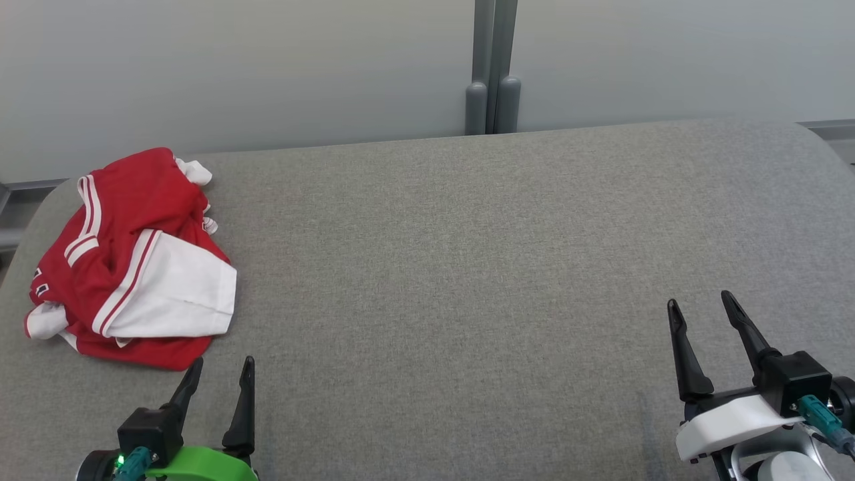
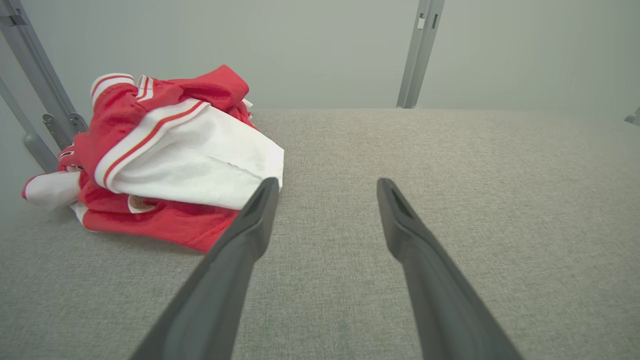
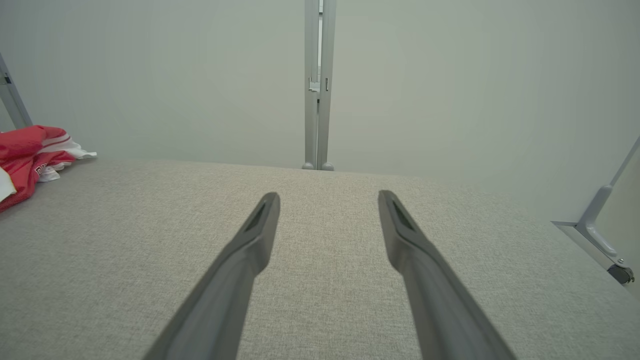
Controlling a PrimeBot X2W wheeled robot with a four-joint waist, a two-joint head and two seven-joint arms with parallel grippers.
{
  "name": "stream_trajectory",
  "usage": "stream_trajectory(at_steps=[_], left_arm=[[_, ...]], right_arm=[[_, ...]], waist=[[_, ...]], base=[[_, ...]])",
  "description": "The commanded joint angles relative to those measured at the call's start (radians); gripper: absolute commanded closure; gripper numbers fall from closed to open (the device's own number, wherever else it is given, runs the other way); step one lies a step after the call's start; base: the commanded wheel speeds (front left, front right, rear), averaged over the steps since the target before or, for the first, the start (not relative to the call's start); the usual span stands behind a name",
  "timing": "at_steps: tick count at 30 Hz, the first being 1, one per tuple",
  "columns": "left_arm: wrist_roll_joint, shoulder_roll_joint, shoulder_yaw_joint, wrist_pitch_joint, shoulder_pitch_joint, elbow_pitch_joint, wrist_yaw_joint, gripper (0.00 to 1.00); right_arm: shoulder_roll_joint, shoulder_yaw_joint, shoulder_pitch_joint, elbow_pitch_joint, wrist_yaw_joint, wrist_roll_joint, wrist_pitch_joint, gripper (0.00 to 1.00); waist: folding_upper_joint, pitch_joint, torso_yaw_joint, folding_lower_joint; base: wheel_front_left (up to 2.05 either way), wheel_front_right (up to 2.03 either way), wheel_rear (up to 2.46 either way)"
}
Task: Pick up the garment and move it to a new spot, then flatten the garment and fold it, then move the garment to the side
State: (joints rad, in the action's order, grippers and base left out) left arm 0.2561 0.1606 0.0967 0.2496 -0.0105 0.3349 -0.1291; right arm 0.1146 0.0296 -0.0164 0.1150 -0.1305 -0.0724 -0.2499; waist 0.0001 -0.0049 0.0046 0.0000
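While garment [image 1: 120,267] lies bunched, left hand [image 1: 224,361] spread just beside it — apparently apart; right hand [image 1: 699,298] spread.

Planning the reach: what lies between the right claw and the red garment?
Bare grey fabric surface between right claw and garment, per the head view.

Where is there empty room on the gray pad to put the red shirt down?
The middle of the gray pad is bare, from the red shirt across to the right fingers, and back to the wall post. The far right is bare too. Only the left corner is crowded: the shirt is bunched there, ahead of the left fingers.
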Motion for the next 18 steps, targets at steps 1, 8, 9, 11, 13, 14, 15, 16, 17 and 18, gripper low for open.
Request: stream_trajectory(at_steps=[1, 8, 9, 11, 13, 14, 15, 16, 17, 18], left_arm=[[-0.005, 0.003, -0.001, 0.010, -0.007, 0.010, -0.003, 0.00], [-0.013, 0.013, 0.004, 0.016, -0.013, 0.026, -0.003, 0.00], [-0.012, 0.014, 0.003, 0.016, -0.013, 0.027, -0.003, 0.00], [-0.012, 0.015, 0.002, 0.016, -0.012, 0.029, -0.003, 0.00], [-0.012, 0.017, 0.002, 0.016, -0.013, 0.030, -0.003, 0.00], [-0.013, 0.017, 0.003, 0.016, -0.014, 0.031, -0.003, 0.00], [-0.012, 0.017, 0.003, 0.016, -0.015, 0.032, -0.003, 0.00], [-0.012, 0.018, 0.004, 0.016, -0.017, 0.032, -0.003, 0.00], [-0.011, 0.018, 0.003, 0.016, -0.017, 0.033, -0.003, 0.00], [-0.011, 0.018, 0.002, 0.016, -0.018, 0.033, -0.003, 0.00]], right_arm=[[0.005, 0.002, -0.012, 0.003, 0.000, 0.021, -0.010, 0.00], [0.001, 0.006, -0.012, 0.010, 0.000, 0.042, -0.016, 0.00], [-0.001, 0.006, -0.012, 0.011, 0.000, 0.042, -0.016, 0.00], [-0.003, 0.007, -0.013, 0.012, 0.000, 0.042, -0.016, 0.00], [-0.003, 0.007, -0.013, 0.013, 0.000, 0.042, -0.016, 0.00], [-0.004, 0.008, -0.013, 0.013, 0.000, 0.041, -0.016, 0.00], [-0.005, 0.008, -0.013, 0.014, 0.000, 0.041, -0.016, 0.00], [-0.005, 0.008, -0.013, 0.014, 0.000, 0.042, -0.016, 0.00], [-0.007, 0.008, -0.013, 0.014, 0.000, 0.043, -0.016, 0.00], [-0.007, 0.005, -0.012, 0.014, 0.000, 0.043, -0.016, 0.00]], waist=[[-0.0001, -0.001, 0.001, 0.0000], [-0.0001, -0.005, 0.003, 0.0000], [-0.0001, -0.005, 0.003, 0.0000], [-0.0001, -0.006, 0.003, 0.0000], [-0.0001, -0.005, 0.004, 0.0000], [-0.0001, -0.005, 0.005, 0.0000], [-0.0001, -0.004, 0.005, 0.0000], [-0.0001, -0.004, 0.006, 0.0000], [-0.0001, -0.004, 0.008, 0.0000], [-0.0001, -0.004, 0.009, 0.0000]], base=[[0.00, 0.00, 0.00], [0.00, 0.00, 0.00], [0.00, 0.00, 0.00], [0.00, 0.00, 0.00], [0.00, 0.00, 0.00], [0.00, 0.00, 0.00], [0.00, 0.00, 0.00], [0.00, 0.00, 0.00], [0.00, 0.00, 0.00], [0.00, 0.00, 0.00]])
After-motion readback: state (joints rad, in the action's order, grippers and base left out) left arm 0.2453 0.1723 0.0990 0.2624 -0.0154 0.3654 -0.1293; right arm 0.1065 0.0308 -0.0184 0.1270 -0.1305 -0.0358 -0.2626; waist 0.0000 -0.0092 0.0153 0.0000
